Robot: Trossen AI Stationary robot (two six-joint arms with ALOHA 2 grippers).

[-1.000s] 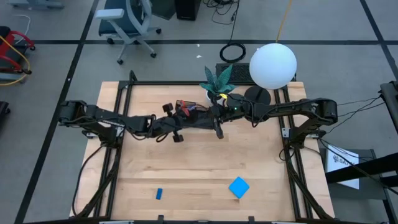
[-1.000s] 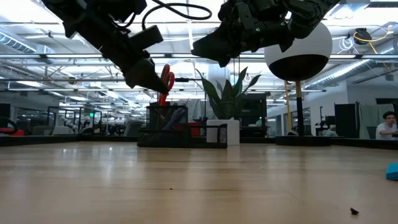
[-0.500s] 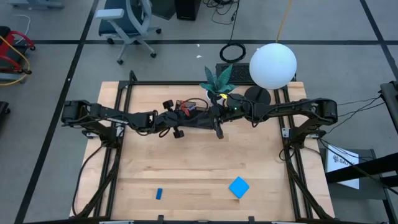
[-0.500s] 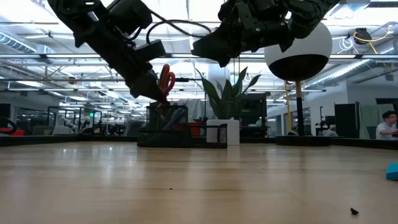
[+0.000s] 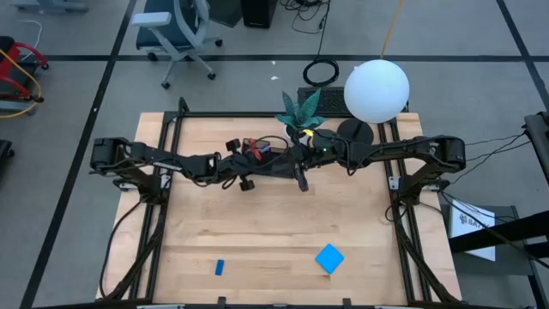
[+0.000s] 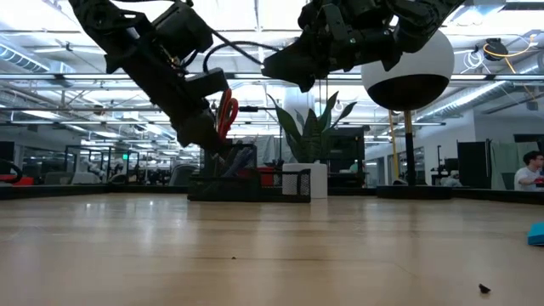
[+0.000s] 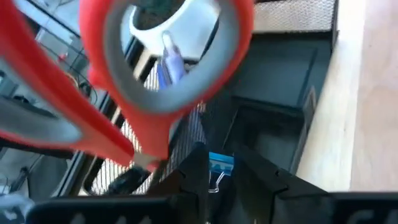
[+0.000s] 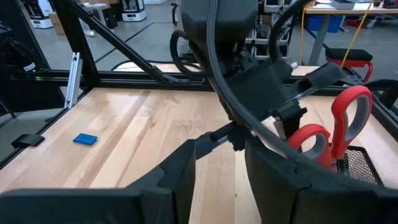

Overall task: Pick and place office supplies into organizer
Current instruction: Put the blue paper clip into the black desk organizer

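Observation:
The black organizer [image 6: 255,183] stands at the table's far middle. Red-handled scissors [image 6: 226,115] stand in its tall section, handles up [image 7: 155,68], and a bluish pen [image 7: 168,59] shows through one handle loop. My left gripper [image 7: 222,163] slants down into the organizer next to the scissors, its fingers a narrow gap apart with a blue clip [image 7: 221,165] between them. My right gripper [image 8: 221,149] hovers open above the organizer [image 6: 268,61]. A blue pad [image 5: 329,257] and a small blue eraser-like piece [image 5: 220,267] lie near the front edge. My left gripper has one finger [image 7: 189,171] right next to the base of the scissors' handles [image 7: 146,152]. Whether it touches them I cannot tell. A blue clip shows between its two fingers.
A white plant pot [image 6: 316,180] stands against the organizer's right end, its plant [image 5: 298,110] at the far edge. A white globe lamp [image 5: 376,90] rises at the far right. The two arms meet over the organizer. A person [image 6: 531,170] sits in the room beyond.
My left gripper has gone down, sinking alongside the scissors into the organizer. The scissors have stayed standing where they were.

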